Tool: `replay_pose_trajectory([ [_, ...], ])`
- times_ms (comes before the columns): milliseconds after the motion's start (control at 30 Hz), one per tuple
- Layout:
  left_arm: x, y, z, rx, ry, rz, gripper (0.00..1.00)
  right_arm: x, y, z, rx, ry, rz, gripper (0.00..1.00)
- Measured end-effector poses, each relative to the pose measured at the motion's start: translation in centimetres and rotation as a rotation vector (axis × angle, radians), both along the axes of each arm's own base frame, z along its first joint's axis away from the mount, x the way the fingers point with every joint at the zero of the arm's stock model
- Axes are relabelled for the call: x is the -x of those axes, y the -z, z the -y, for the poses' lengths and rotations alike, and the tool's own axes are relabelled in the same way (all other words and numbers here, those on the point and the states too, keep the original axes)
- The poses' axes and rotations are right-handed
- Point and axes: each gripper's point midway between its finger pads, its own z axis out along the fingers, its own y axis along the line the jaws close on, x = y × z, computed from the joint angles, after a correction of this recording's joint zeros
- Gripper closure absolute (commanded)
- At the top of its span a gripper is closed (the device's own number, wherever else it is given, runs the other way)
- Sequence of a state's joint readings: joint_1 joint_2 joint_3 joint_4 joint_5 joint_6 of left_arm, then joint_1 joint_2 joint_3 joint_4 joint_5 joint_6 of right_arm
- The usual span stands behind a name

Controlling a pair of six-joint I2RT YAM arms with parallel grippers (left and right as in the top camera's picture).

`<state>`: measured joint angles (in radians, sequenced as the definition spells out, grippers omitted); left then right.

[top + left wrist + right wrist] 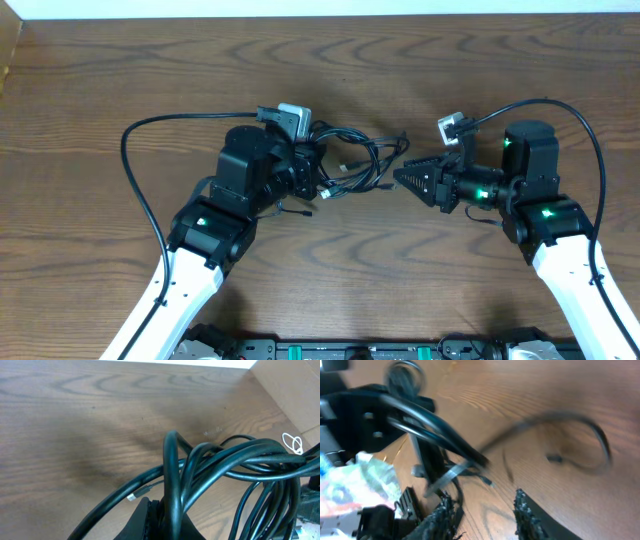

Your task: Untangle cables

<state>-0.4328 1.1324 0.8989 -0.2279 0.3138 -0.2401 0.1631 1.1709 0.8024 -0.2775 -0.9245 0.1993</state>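
Observation:
The cables (355,160) hang as a black tangle of loops above the wooden table between my two arms. My left gripper (318,172) is at the tangle's left end. In the left wrist view it (167,505) is shut on one black loop that rises between its fingers, and the other cables (235,462) fan off to the right. My right gripper (400,178) points at the tangle's right end. In the right wrist view its jaws (482,505) stand apart over bare wood, with the blurred cables (440,430) just beyond the tips and nothing held.
Thick black arm wires arc over the table on the left (140,190) and on the right (590,150). The table's far edge (320,14) meets a white wall. A small white cord loop (292,442) shows at the far right of the left wrist view.

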Motion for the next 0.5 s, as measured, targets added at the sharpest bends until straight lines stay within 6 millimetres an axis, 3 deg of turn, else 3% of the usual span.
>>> replay_pose_trajectory([
  [133, 0.4, 1.6, 0.3, -0.005, 0.016, -0.07, 0.92, 0.2, -1.1, -0.5, -0.028, -0.055, 0.069, 0.51],
  [267, 0.9, 1.9, 1.2, 0.029, 0.06, -0.103, 0.92, 0.2, -1.4, -0.6, -0.023, -0.073, 0.116, 0.45],
  [500, 2.3, 1.4, 2.9, 0.102, 0.169, -0.141, 0.92, -1.2, -1.1, -0.5, 0.049, -0.02, 0.193, 0.45],
])
